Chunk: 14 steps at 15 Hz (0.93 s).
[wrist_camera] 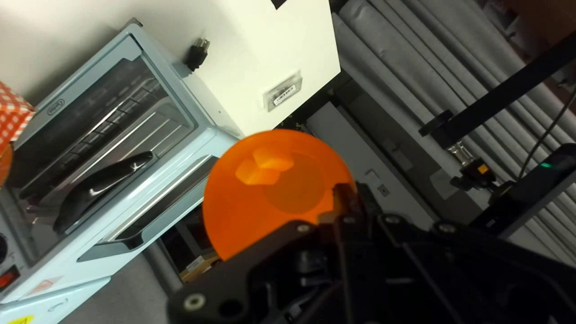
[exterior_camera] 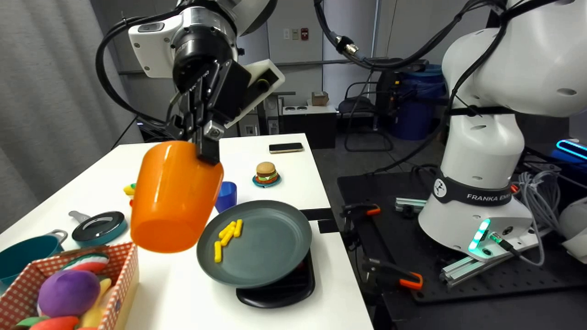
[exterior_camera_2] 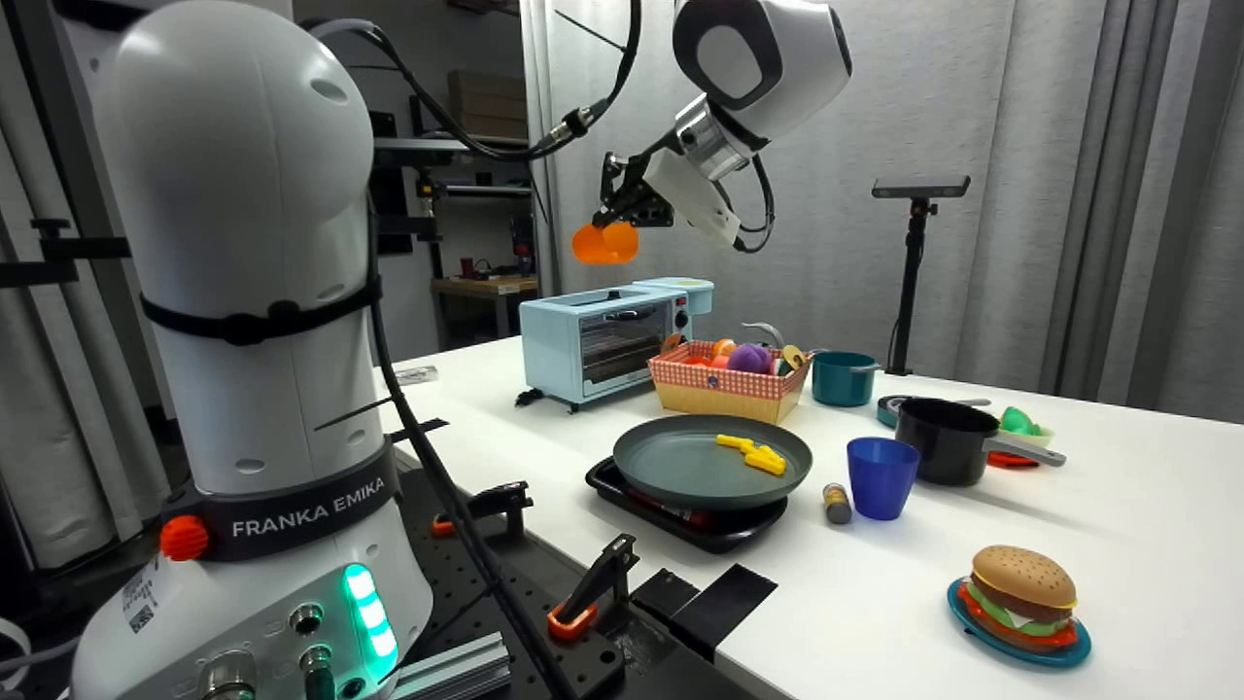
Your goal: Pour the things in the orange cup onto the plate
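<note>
The orange cup (exterior_camera: 172, 197) hangs in the air, strongly tilted; it also shows in an exterior view (exterior_camera_2: 604, 247) and the wrist view (wrist_camera: 238, 211). My gripper (exterior_camera: 208, 149) is shut on the cup's wall near its rim; the fingers also show in the wrist view (wrist_camera: 348, 198). Two paler patches show in the cup; I cannot tell whether they are contents or reflections. The plate (exterior_camera: 275, 247), dark grey-green, rests on a black base and shows in both exterior views (exterior_camera_2: 671, 462). Several yellow sticks (exterior_camera: 226, 233) lie on it. The cup is apart from the plate, higher up.
A light blue toaster oven (exterior_camera_2: 554, 350) and a checked basket (exterior_camera_2: 724, 399) of toy food stand behind the plate. A blue cup (exterior_camera_2: 882, 476), a small jar (exterior_camera_2: 837, 504), a black pot (exterior_camera_2: 943, 447) and a toy burger (exterior_camera_2: 1020, 603) stand on the table.
</note>
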### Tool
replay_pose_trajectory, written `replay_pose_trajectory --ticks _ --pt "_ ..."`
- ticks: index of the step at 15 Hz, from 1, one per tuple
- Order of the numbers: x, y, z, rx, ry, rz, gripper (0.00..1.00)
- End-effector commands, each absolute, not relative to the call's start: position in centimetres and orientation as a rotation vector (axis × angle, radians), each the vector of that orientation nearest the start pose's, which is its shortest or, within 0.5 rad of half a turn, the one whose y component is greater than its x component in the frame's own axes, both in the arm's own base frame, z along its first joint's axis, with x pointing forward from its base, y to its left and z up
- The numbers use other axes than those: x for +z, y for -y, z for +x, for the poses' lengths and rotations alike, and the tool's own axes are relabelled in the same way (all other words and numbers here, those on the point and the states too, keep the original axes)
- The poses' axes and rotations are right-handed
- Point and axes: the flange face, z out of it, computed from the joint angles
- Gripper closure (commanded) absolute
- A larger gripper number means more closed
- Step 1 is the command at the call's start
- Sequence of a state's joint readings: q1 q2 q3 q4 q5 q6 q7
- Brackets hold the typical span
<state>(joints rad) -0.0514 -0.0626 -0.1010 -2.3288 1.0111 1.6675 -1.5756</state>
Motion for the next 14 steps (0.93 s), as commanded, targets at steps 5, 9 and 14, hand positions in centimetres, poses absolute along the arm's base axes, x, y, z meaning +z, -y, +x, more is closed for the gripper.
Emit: replay_pose_trajectory --ticks 5,9,14 --pt "37.7 -1.1 46.1 -0.439 1.019 -1.706 0.99" --pt "35.8 -2.7 46.8 -0.354 1.075 -1.574 0.99" --pt "33.2 -2.6 48.5 -0.331 1.087 -1.516 0.99"
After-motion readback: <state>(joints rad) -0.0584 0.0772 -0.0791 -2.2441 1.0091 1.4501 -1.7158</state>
